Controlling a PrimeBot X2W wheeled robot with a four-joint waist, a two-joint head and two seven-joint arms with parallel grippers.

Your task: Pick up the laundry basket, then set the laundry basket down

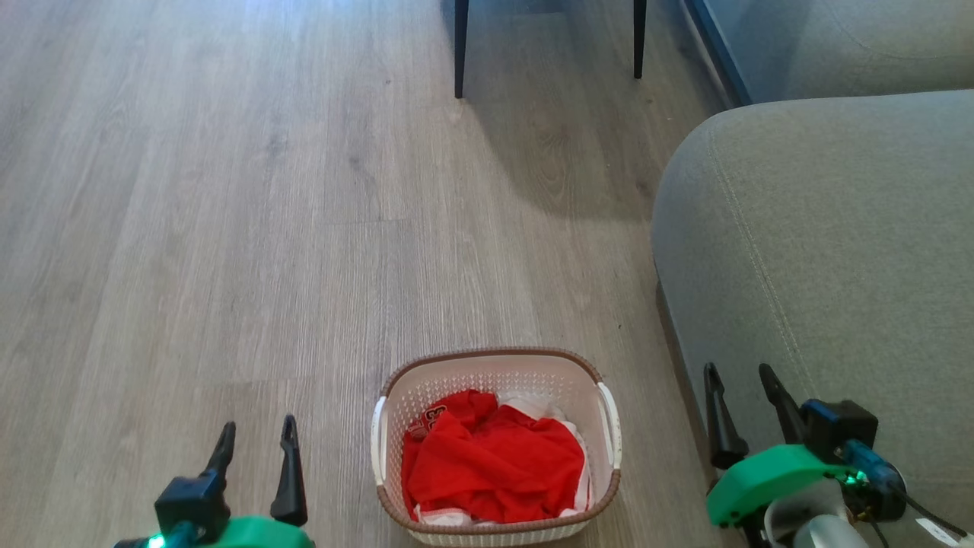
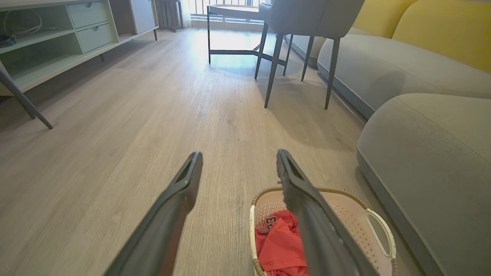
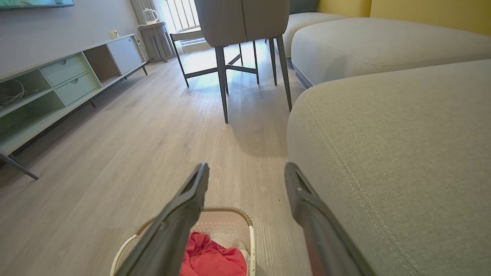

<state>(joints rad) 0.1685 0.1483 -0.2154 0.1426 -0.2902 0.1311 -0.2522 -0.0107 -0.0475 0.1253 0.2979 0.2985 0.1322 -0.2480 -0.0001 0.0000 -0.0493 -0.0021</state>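
Laundry basket (image 1: 487, 378) sits upright on the wood floor (image 1: 228, 228) between the two grippers, near the gray sofa (image 1: 822, 243). Looks wider side to side, with white handles (image 1: 613, 430) at the ends. Cream perforated walls, brown woven rim, red shirt (image 1: 494, 464) bunched inside. Left gripper (image 1: 257, 423) and right gripper (image 1: 738, 371) are both spread, holding nothing.

Pale wood-look floor (image 1: 228, 190) runs past a grey sofa (image 1: 822, 243) with yellow cushions (image 2: 441, 30), a grey chair (image 3: 241, 19) on dark legs, and a low cabinet (image 3: 57, 80), towards a bright window (image 3: 184, 13).
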